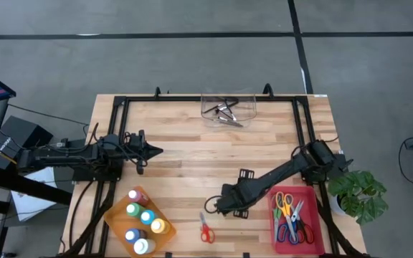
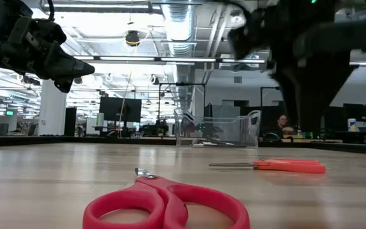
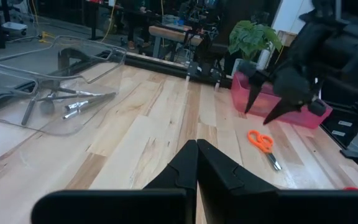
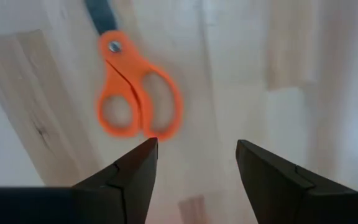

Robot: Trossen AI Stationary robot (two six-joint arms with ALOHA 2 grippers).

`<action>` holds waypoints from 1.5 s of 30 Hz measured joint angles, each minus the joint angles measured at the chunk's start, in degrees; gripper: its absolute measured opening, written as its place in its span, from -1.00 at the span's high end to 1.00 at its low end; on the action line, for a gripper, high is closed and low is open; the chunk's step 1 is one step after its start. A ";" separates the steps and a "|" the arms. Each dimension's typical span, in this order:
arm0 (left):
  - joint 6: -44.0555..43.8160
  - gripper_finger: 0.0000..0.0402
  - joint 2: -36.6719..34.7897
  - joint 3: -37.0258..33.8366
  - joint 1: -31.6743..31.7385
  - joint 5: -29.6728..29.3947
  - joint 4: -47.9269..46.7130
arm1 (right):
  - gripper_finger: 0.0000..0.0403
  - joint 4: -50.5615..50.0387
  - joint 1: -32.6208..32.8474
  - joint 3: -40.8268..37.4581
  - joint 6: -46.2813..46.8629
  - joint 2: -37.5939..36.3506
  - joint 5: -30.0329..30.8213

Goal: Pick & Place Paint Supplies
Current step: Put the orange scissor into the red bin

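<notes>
I see my right gripper (image 4: 194, 163) with fingers spread apart above the bare wooden table (image 4: 303, 74), the orange-handled scissors (image 4: 138, 102) lying flat just beyond its fingertips, while my left gripper (image 3: 196, 163) waits pinched together.

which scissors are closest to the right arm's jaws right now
The orange-handled scissors lying loose on the bare wooden table, just ahead of the open right gripper. Some other scissors sit together inside the red plastic tray, behind that gripper.
</notes>
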 joint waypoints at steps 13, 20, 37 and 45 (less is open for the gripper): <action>0.00 1.00 0.00 0.01 -0.01 0.00 -0.04 | -0.08 11.06 -4.80 -4.99 -8.50 0.00 -5.14; 0.00 1.00 0.00 0.01 -0.01 0.00 -0.07 | -0.03 14.68 -5.49 -6.74 -9.74 -0.02 -5.38; 0.00 1.00 -0.01 0.02 -0.01 -0.01 -0.09 | 0.93 22.13 -5.62 -13.97 -11.20 -0.46 -8.39; 0.00 1.00 0.00 0.01 -0.01 0.00 -0.09 | 0.98 22.34 -5.70 -14.22 -10.62 -1.23 -8.41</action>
